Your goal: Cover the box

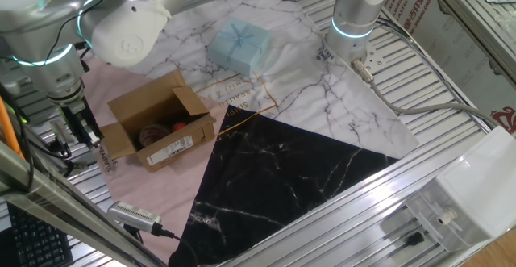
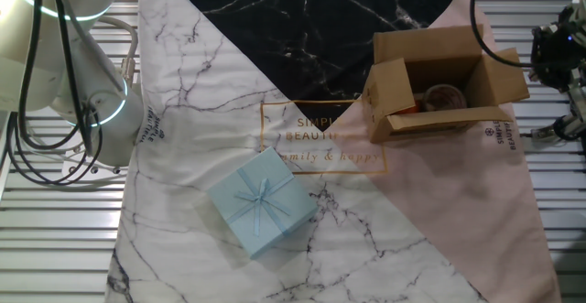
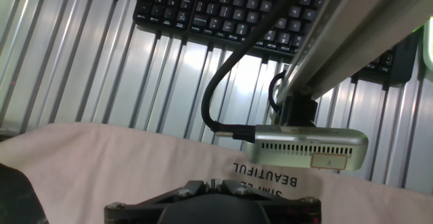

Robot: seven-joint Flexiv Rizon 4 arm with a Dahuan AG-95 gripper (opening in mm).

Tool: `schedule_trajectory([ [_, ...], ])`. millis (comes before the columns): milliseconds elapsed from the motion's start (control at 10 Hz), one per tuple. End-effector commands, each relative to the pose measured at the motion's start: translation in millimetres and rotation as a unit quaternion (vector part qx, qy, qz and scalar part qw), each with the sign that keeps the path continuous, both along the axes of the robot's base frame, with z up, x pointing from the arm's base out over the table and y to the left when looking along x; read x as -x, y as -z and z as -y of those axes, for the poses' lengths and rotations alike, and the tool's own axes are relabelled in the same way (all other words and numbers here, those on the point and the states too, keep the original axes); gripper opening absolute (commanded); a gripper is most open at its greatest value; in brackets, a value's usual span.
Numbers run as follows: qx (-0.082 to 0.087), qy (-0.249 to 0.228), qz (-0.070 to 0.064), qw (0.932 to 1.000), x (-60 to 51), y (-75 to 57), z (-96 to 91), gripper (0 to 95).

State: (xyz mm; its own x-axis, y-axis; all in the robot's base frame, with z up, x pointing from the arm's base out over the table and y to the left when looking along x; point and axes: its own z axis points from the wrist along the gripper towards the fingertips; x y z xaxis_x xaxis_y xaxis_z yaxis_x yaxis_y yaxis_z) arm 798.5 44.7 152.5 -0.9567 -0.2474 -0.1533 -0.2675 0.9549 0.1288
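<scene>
ribbed aluminium slats make up your desk, with a marble-print cloth in white, black and pink spread over it. take the box as your landmark: from one fixed view your tool hangs just left of it, off the near short end, and you cannot tell how far its jaws stand apart. the box sits on the pink corner of the cloth, four thin cardboard flaps up or splayed, something round and dark inside, a white label on the long side. right of it and further back lies a pale blue ribboned package. the risk, as i judge it: a push low on a flap may slide this light carton across the smooth cloth, or crease the flap rather than fold it.
</scene>
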Motion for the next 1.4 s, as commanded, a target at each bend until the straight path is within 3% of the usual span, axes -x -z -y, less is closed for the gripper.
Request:
schedule_trajectory([
  [100,-0.001,0.001,0.001,1.0000,-0.2,0.4,0.6,0.0],
  [400,-0.001,0.004,0.000,1.0000,0.0,-1.8,-0.4,0.0],
  [900,-0.002,0.007,0.001,1.0000,12.7,-1.1,-0.2,0.0],
  [1400,-0.001,0.006,-0.005,1.0000,13.4,-0.7,-0.7,0.0],
])
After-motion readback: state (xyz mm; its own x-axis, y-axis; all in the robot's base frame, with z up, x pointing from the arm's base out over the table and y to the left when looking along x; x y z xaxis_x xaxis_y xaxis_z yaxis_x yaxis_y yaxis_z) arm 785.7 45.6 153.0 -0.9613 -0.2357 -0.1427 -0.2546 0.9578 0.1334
